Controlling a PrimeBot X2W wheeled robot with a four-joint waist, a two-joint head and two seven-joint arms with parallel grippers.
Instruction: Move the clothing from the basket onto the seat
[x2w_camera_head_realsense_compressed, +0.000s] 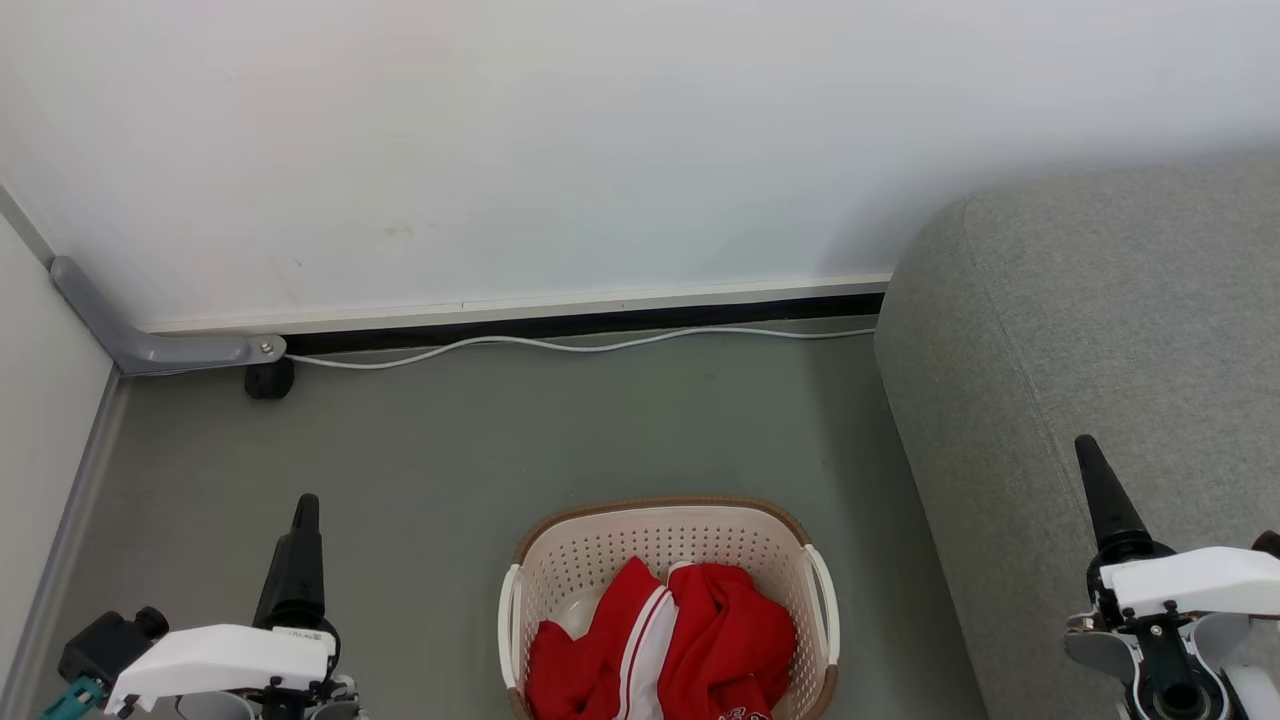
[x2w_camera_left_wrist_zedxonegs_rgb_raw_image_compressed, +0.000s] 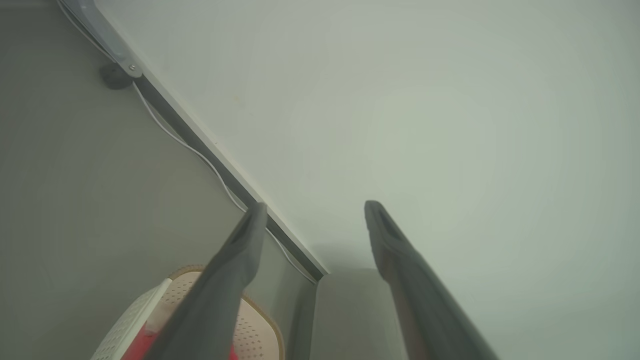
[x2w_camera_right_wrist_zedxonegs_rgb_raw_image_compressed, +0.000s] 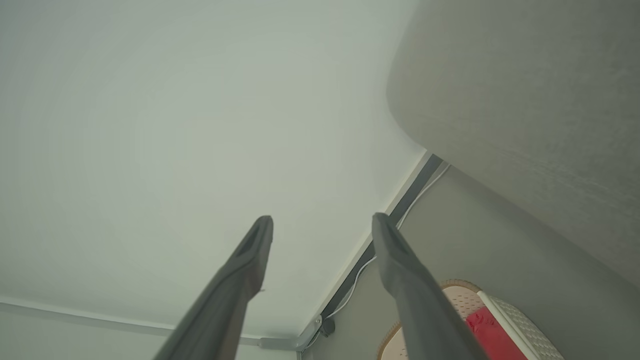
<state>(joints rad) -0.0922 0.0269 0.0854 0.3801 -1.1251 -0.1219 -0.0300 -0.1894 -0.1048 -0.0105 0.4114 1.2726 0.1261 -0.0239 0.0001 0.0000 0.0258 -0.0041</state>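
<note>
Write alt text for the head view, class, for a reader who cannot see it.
A cream laundry basket holding red clothing sits on a grey floor, beside a grey sofa on its right. The left claw and right claw point up at the lower corners.

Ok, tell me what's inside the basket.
Red clothing with white stripes lies heaped in the laundry basket; a patch of its pale floor shows. Anything beneath the fabric is covered.

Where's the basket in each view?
Head view: basket at bottom centre, left of the sofa.
Left wrist view: bottom left corner, cut off by the edge.
Right wrist view: bottom right, below the sofa.
Shared landmark: white cable running along the foot of the wall.
</note>
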